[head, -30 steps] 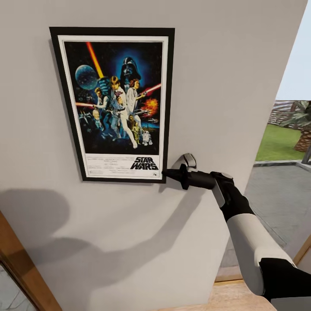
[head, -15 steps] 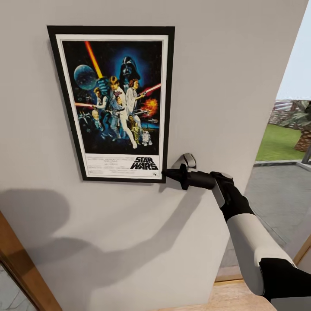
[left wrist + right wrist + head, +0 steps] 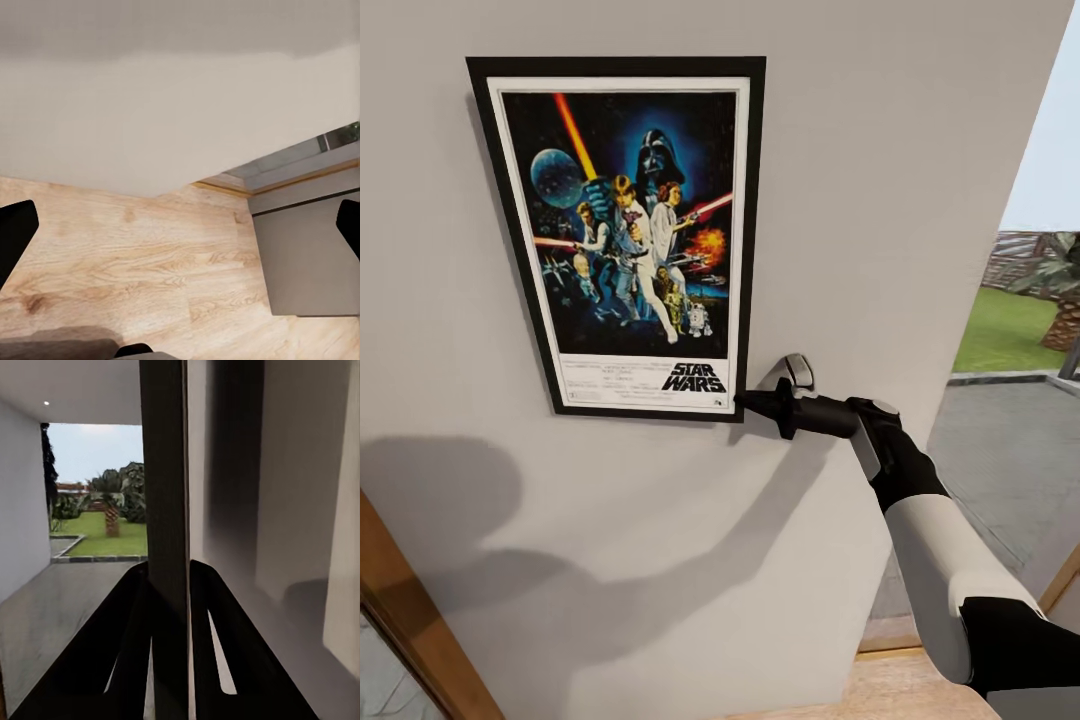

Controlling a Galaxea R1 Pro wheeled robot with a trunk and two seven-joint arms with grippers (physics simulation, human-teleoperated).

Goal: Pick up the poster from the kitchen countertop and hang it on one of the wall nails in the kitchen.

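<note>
Up close, the right gripper [image 3: 168, 585] is pinching the poster's [image 3: 628, 235] thin frame edge; the poster is lying upright against the wall [image 3: 880, 180], its lower right corner clamped.

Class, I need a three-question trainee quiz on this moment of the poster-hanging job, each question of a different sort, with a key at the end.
1. True or false: the poster lies flat on a table.
2. Which corner of the poster is the right claw clamped on: A) top left, B) bottom right, C) top right?
3. In the left wrist view, what floor material is under the left claw?

Key:
1. False; it is up against the grey wall.
2. B; its fingers pinch the frame edge.
3. Light wooden floor.
</note>
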